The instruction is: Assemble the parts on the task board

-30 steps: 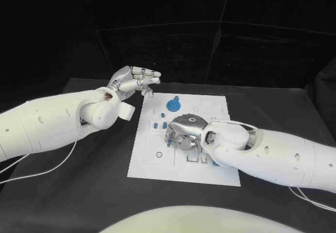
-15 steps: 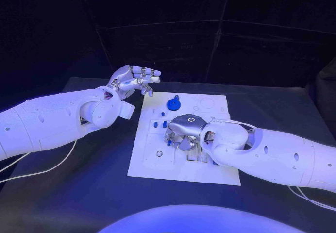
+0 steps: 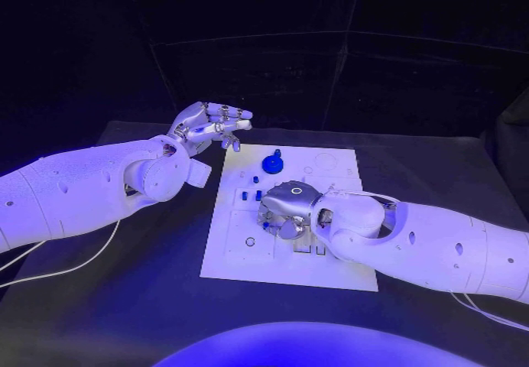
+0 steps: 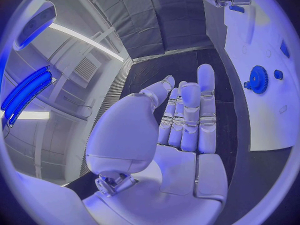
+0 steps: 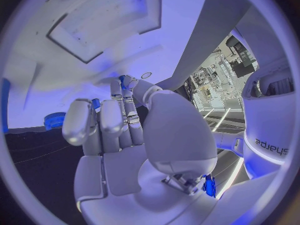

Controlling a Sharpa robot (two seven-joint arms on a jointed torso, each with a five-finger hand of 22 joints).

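Note:
The white task board [image 3: 248,256] lies mid-table. A blue gear [image 3: 272,163] stands near its far edge, with small blue parts [image 3: 245,196] on its left half. My right hand [image 3: 289,208] is held above the board's middle, fingers pointing down. In the right wrist view its fingertips [image 5: 129,85] meet the thumb around a small blue part [image 5: 122,79], above the board [image 5: 100,15]. My left hand [image 3: 209,125] hovers above the board's far left corner, holding nothing; its fingers [image 4: 187,110] are stretched out, with the gear [image 4: 258,79] beyond them.
Black tabletop [image 3: 121,306] surrounds the board on all sides. A white cable [image 3: 66,267] trails under my left arm, and another cable [image 3: 485,315] lies by my right arm. The board's far right area [image 3: 331,162] carries only outlined recesses.
My right hand has shifted slightly leftward over the board's middle and sunk a little lower. The left hand has stayed nearly still.

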